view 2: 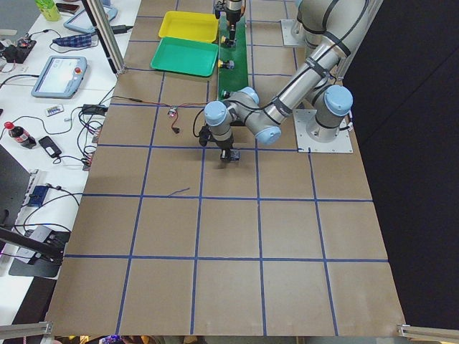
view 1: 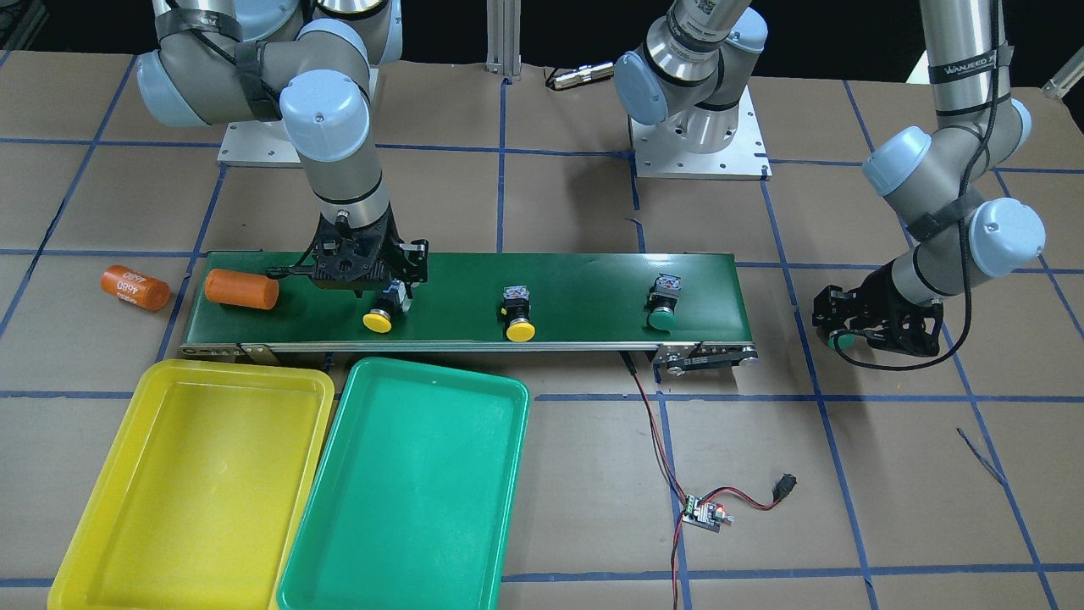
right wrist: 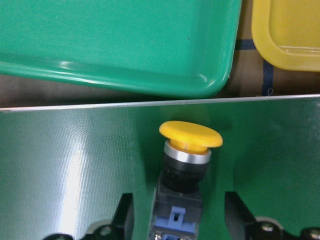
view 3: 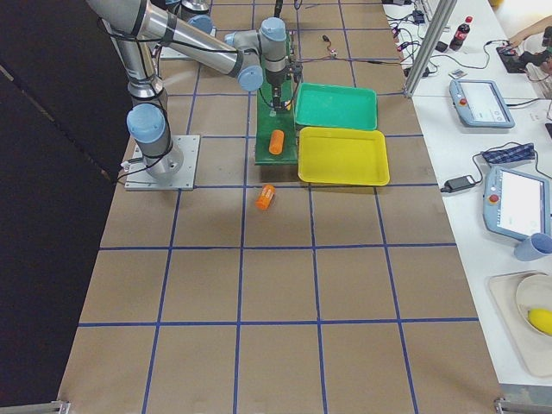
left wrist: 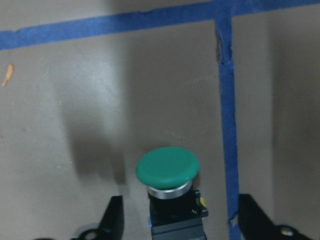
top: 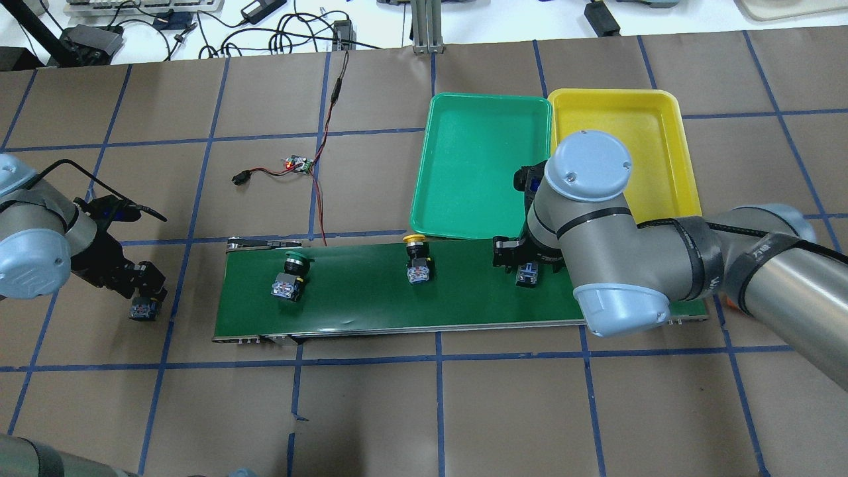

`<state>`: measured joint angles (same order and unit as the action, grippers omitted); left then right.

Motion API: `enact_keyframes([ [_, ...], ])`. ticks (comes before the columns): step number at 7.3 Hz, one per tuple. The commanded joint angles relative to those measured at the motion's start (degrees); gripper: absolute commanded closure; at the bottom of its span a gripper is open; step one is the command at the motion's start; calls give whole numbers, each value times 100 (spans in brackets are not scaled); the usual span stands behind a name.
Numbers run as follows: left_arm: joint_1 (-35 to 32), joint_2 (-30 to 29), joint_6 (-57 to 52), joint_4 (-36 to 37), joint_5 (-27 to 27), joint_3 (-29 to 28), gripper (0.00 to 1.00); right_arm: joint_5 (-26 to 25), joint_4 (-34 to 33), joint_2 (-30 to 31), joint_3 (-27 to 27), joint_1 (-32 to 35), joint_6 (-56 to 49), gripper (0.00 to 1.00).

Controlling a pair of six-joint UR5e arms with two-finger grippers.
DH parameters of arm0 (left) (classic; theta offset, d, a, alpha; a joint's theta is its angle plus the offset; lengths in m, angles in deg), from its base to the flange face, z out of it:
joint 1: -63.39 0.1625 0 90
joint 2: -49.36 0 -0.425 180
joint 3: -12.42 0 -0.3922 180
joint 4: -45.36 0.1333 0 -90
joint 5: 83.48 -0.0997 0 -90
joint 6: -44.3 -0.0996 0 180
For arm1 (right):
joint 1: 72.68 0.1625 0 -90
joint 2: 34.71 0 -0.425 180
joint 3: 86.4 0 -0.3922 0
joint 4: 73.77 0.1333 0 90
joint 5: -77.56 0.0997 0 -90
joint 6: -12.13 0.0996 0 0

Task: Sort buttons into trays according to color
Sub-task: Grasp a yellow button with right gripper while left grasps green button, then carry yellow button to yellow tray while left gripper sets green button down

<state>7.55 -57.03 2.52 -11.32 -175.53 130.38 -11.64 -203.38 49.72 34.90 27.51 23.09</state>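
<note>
The right claw (right wrist: 178, 210) stood wide around a yellow button (right wrist: 190, 135) on the belt (right wrist: 75, 165), so closing on it, then lifting toward the yellow tray (right wrist: 285, 40), seemed next.

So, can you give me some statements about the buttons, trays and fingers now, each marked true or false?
1. The yellow tray and the green tray are both empty. True.
2. Three buttons lie on the conveyor belt. True: the end yellow button, the middle yellow button, the belt's green button.
3. The left fingers stand around a yellow button. False: it is the other green button, on the table off the belt.
4. The right fingers are shut on a button. False: they stand open either side of the end yellow button, with gaps.
5. Both orange cylinders lie on the belt. False: one cylinder is on it, the other cylinder on the table.
</note>
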Motion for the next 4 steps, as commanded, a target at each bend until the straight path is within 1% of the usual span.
enact_keyframes([
  [1, -40, 38, 20, -1, -32, -79, 100, -18, -11, -58, -1, -8, -233, 63],
  [2, -154, 135, 29, -1, -15, -97, 100, -27, -20, -58, -18, -8, -234, 72],
  [3, -346, 257, 334, -79, -15, -280, 100, -44, -11, -32, -71, -77, -243, 74],
  [4, -627, 354, 546, -602, -15, -717, 100, -45, -3, 3, -228, -148, -243, 74],
])
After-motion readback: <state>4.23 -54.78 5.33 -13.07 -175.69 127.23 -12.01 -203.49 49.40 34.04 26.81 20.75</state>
